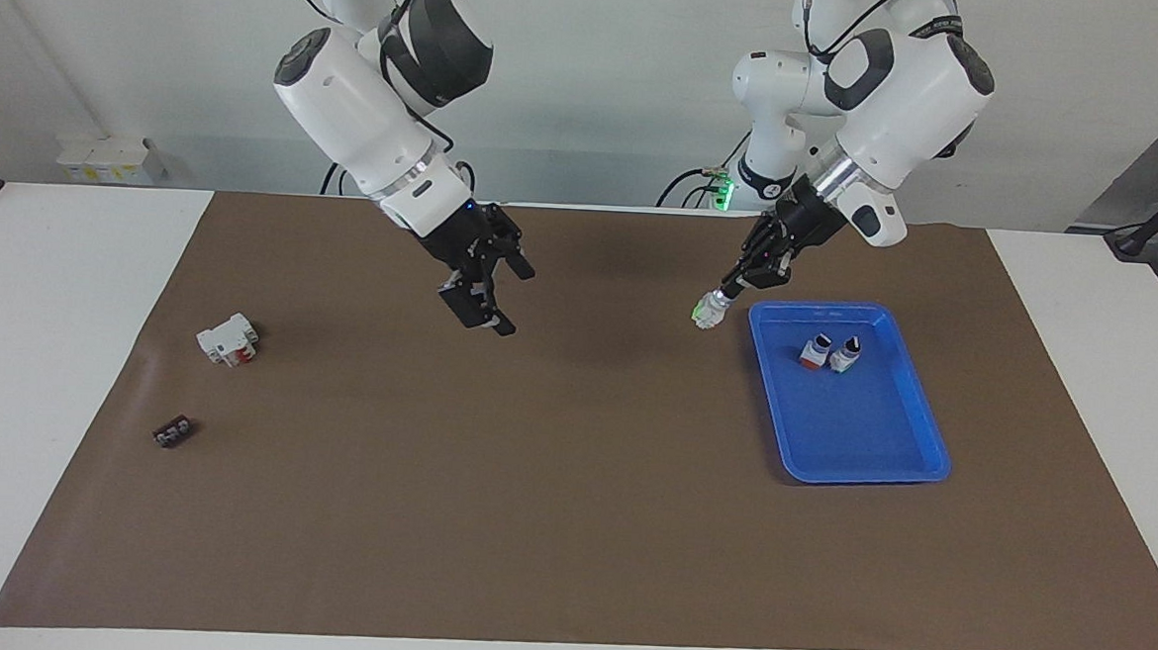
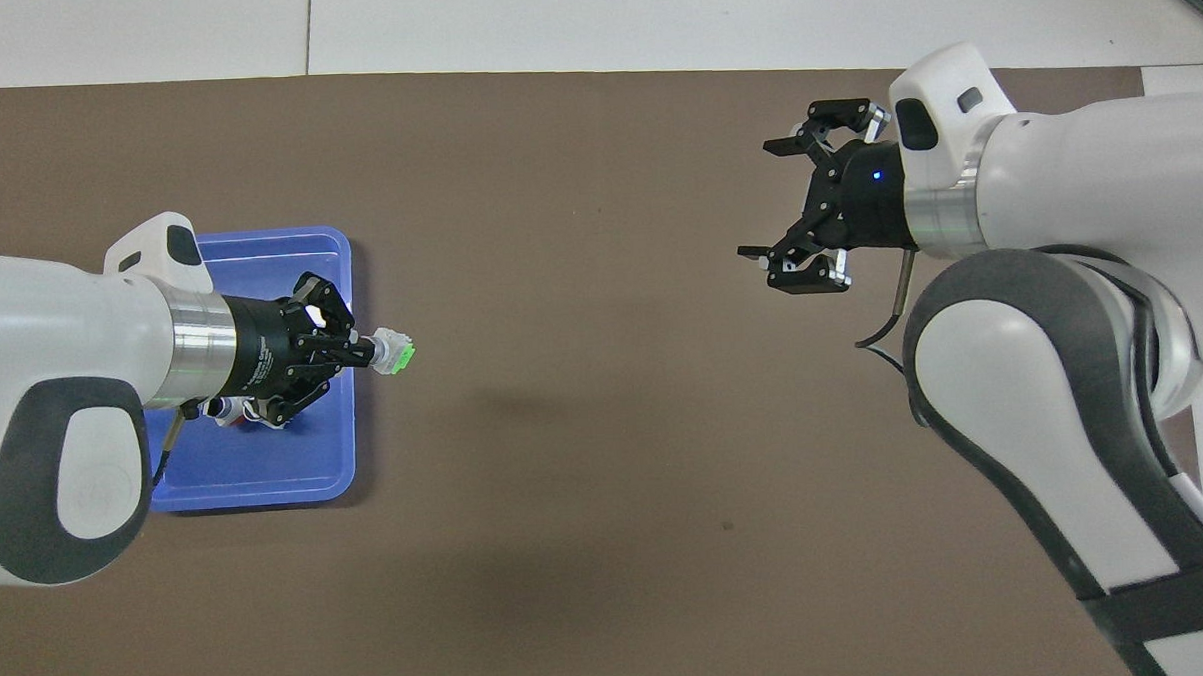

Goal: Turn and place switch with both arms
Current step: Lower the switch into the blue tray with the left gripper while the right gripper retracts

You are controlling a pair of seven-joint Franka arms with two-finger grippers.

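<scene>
I've got bright, even light from above, soft blurry arm shadows on the brown mat (image 1: 569, 523), a slight sheen on the blue tray (image 1: 931, 423), both views sharp

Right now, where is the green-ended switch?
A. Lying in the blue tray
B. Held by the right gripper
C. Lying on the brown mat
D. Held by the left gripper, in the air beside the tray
D: the left gripper is shut on the switch by its knob end, just beside the blue tray; the right gripper is open and empty.
</scene>
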